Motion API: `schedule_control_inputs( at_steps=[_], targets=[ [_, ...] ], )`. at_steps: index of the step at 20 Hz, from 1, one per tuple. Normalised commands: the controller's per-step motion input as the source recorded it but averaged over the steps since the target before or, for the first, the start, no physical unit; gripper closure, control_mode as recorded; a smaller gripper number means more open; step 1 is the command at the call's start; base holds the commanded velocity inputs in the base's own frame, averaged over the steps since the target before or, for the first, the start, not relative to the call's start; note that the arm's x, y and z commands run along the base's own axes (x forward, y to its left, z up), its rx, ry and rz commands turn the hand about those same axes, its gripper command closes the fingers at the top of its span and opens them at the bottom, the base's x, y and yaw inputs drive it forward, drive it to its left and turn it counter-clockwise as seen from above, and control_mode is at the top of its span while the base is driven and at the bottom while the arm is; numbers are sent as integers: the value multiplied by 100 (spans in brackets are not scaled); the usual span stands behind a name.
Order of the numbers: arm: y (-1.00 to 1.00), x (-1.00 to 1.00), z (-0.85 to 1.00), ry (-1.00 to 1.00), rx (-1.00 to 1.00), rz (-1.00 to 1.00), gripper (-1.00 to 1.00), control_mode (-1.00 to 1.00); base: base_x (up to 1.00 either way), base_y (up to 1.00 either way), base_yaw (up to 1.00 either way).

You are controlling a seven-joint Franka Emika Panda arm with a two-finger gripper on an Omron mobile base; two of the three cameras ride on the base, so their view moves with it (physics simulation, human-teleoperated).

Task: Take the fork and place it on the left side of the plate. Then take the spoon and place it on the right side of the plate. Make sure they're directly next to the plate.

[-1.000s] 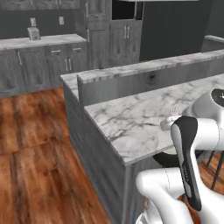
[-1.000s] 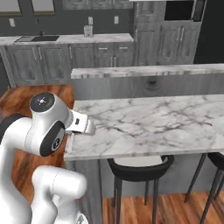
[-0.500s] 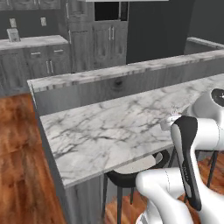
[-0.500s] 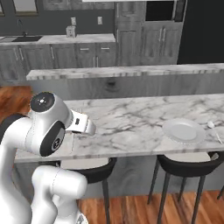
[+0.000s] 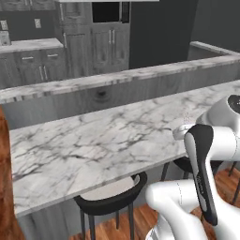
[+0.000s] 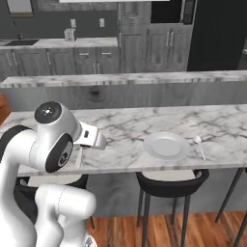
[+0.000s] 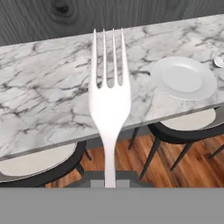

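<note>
A: Claw state?

B: Shut tight on the fork (image 7: 109, 105). The handle is gripped at the bottom of the hand view, tines pointing up and away from the claw. The fingertips themselves can't be made out there.

A: What's seen just beyond the fork?

B: A black stool (image 7: 37, 168) w/ pale seat is seen low and left of the handle, a second stool (image 7: 186, 127) low and right. Wood floor (image 7: 127, 162) shows between them.

A: And further out?

B: The marble counter (image 7: 48, 87) is spread behind the tines. The plate (image 7: 183, 78) sits on it, ahead and to the right of the fork, near the counter's front edge. The spoon (image 7: 218, 61) is cut off by the frame edge, just right of the plate.

A: Spoon touching the plate?

B: In the right base view the spoon (image 6: 198, 146) is seen just beside the plate (image 6: 166, 146), on its right; contact can't be told. The arm's white body (image 6: 53, 140) is well to their left.

A: Farthest?

B: A raised grey ledge (image 7: 109, 15) behind the counter.
</note>
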Motion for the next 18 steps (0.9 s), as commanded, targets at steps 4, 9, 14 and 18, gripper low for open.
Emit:
schedule_control_inputs(
  at_steps=[4,9,14,18],
  targets=[
    [0,0,0,0,0,0,100,100,19,-52,14],
    [0,0,0,0,0,0,100,100,28,-42,14],
    [-1,48,-21,16,0,6,100,-100,20,-10,5],
    [4,86,-38,27,-1,9,100,-100,0,0,0]
  ],
)
